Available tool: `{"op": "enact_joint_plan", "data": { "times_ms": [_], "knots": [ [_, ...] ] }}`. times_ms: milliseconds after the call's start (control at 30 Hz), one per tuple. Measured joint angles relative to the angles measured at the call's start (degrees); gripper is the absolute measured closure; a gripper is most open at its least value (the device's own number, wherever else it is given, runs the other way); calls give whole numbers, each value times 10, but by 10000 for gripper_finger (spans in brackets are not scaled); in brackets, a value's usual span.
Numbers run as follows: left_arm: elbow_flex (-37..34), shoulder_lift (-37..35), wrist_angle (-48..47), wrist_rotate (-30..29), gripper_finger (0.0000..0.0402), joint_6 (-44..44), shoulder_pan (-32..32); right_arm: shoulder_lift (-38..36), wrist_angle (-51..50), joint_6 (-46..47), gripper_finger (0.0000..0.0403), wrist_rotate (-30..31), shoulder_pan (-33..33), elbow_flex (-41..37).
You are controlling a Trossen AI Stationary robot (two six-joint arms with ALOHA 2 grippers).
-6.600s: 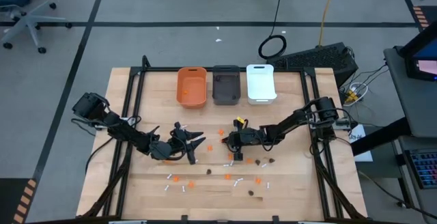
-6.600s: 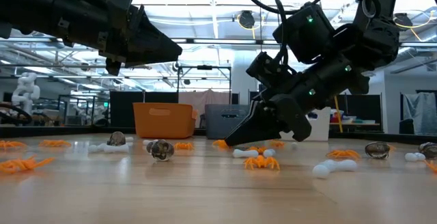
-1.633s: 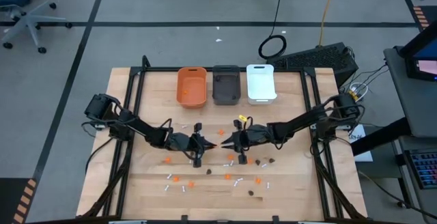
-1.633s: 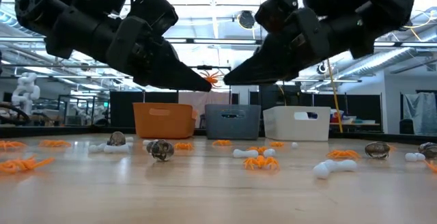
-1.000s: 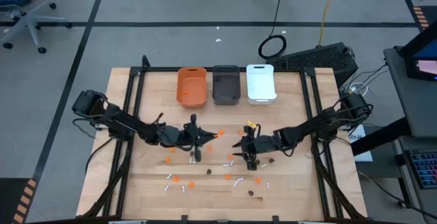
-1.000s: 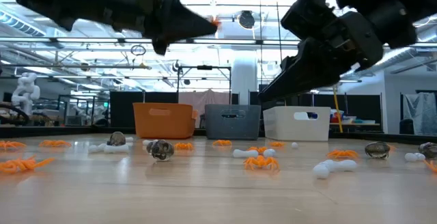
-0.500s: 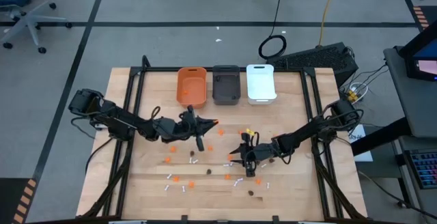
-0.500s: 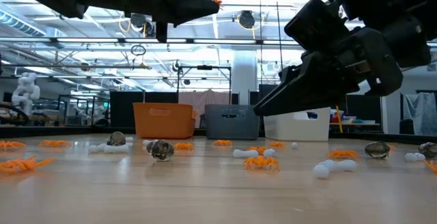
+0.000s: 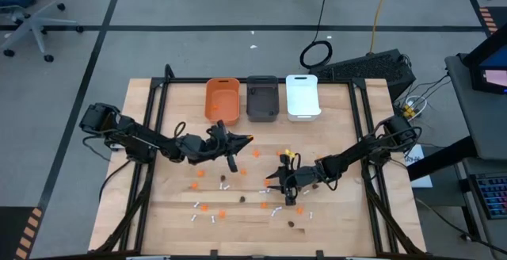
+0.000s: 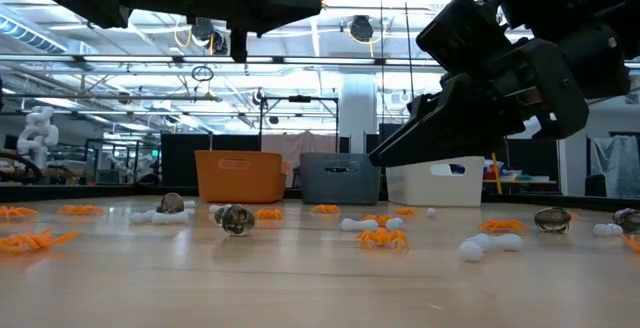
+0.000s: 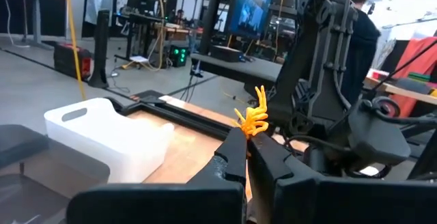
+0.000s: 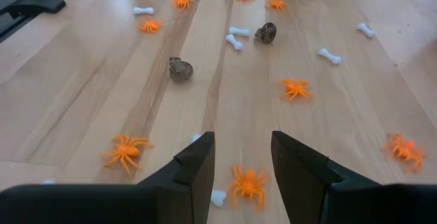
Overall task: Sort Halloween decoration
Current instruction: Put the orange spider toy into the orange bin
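The left tool is raised above the bench, a little in front of the orange bin, and its fingers are clenched on one orange spider. The right tool is released, its fingers standing apart, low over another orange spider on the bench. More spiders, white bones and dark lumps lie scattered on the wood.
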Motion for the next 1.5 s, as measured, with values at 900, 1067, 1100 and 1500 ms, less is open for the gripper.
{"op": "enact_joint_plan", "data": {
  "times_ms": [900,1067,1100,1500],
  "knots": [
    [0,0,0,1,400,317,0,0,0,0,273,-1,0,0],
    [0,0,0,1,400,365,0,0,0,0,273,-1,0,0],
    [0,0,0,0,400,376,0,0,0,0,273,-1,0,0],
    [0,1,7,0,400,372,0,0,0,-2,273,-1,0,0]
  ]
}}
